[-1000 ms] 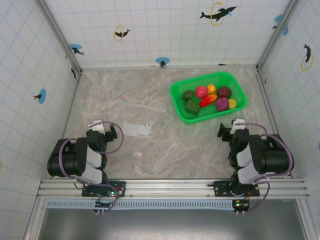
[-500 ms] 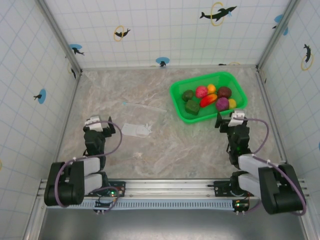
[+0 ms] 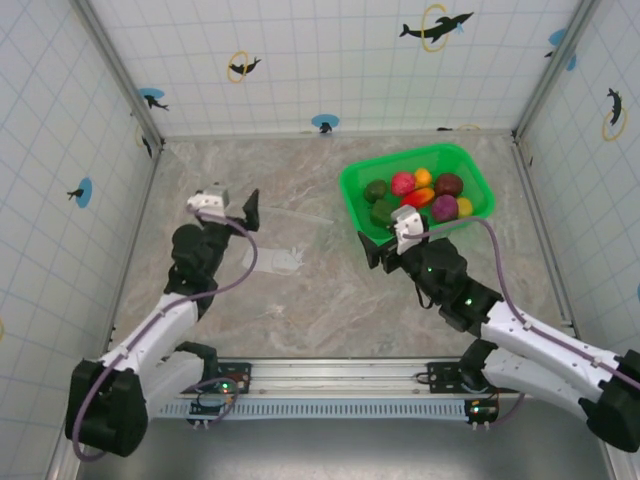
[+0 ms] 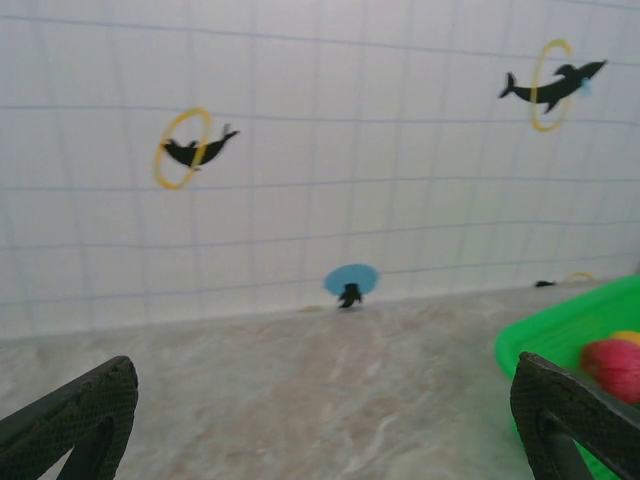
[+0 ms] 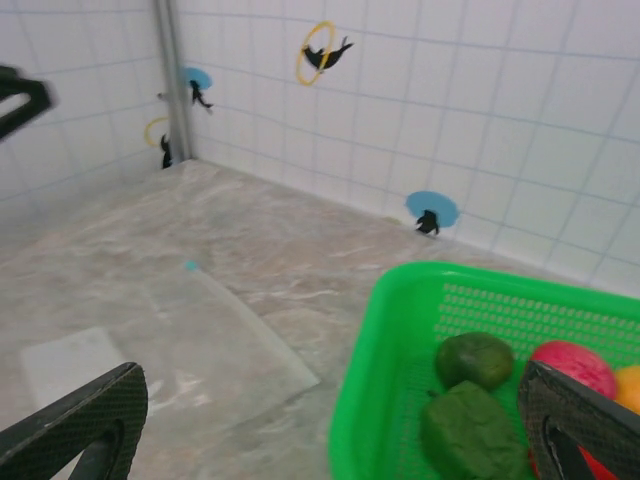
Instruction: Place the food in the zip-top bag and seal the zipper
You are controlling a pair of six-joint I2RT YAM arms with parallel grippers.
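The food lies in a green mesh basket at the back right. In the right wrist view I see a round green piece, a green block and a red piece. The zip-top bag lies flat and clear on the table, left of the basket. The zipper runs along its far edge to a pale-blue end piece. My left gripper hovers open over the bag's left end. My right gripper is open at the basket's near-left corner, with nothing between its fingers.
The marble-patterned table is walled by tiled panels with dolphin stickers. The bag carries a white label. In the left wrist view the basket's corner and a pink piece sit at the right edge.
Both arms have unfolded from beside their bases and reached forward, the left up to the bag's left end, the right to the basket's near corner. Both grippers stayed open.
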